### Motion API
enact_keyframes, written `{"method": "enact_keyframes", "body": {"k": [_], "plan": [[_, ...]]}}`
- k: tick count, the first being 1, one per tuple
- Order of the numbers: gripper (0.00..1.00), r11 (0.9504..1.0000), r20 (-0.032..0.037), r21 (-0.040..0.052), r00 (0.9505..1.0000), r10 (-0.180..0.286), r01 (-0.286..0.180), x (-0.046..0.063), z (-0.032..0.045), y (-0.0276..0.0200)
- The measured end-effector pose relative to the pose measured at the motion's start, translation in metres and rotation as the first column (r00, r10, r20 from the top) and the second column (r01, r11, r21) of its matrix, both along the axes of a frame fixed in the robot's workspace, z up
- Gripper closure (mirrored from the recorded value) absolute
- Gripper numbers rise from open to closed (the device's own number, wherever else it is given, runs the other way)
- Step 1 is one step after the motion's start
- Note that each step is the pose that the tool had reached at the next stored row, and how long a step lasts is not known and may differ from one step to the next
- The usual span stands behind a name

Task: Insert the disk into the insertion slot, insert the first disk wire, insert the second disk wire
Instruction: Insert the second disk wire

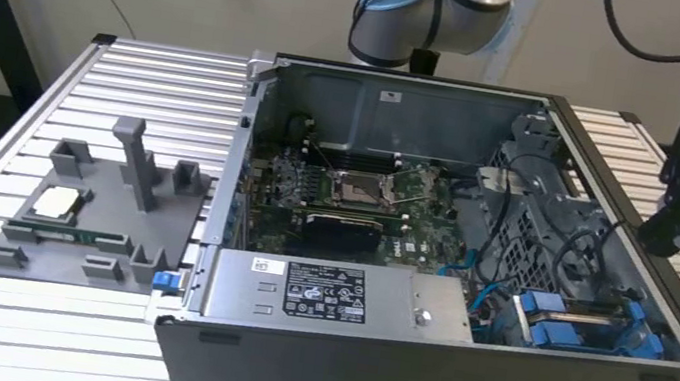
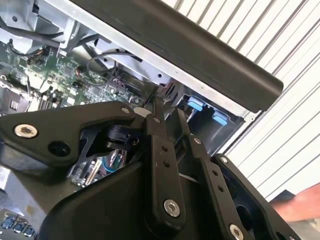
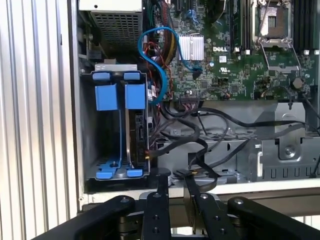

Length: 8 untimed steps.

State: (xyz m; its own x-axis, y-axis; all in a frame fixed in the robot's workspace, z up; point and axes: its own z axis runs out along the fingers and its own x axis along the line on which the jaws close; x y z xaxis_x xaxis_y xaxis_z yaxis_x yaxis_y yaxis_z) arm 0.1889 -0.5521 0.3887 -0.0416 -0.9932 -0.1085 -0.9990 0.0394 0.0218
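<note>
Hovering end effector (image 3: 173, 186), fingers nearly together, empty, near insertion slot (image 3: 120, 130)

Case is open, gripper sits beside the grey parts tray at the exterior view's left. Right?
No, per the exterior view. The case is open, but the gripper sits at the exterior view's right, by the insertion slot; the grey parts tray is across the case.

Even bright light, soft shadows, close gripper (image 2: 167, 135) blurred

Empty gripper (image 3: 173, 182), fingers nearly together.
</note>
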Motion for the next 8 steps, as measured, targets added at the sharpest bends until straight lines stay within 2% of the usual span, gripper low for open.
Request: {"method": "enact_keyframes", "body": {"k": [4, 8], "plan": [[0.73, 1.0, 0.0, 0.0001, 1.0, 0.0, 0.0, 0.0004, -0.0001, 0.0068], [0.73, 1.0, 0.0, 0.0, 1.0, 0.0, 0.0, 0.0004, 0.0, 0.0076]]}}
